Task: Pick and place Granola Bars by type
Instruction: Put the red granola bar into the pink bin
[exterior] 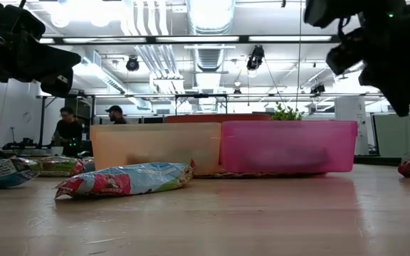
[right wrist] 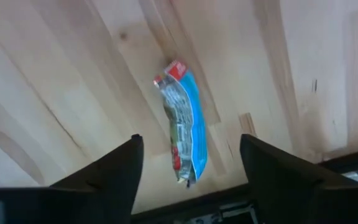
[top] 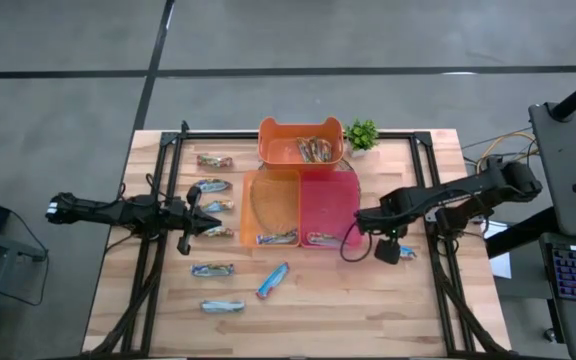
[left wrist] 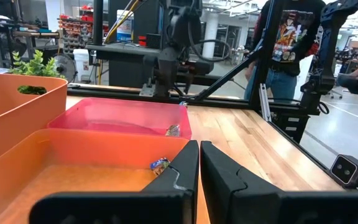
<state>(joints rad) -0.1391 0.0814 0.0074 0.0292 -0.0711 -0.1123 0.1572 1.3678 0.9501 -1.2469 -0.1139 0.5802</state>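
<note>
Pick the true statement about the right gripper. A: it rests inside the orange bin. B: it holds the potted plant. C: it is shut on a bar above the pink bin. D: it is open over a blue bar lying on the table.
D: the right wrist view shows the right gripper spread wide, with a blue bar lying on the bare wooden table between its fingers, untouched.

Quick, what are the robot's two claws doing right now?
Left gripper: shut, holding nothing, hanging by the orange bin.
Right gripper: open, hanging over a blue bar on the table.
</note>
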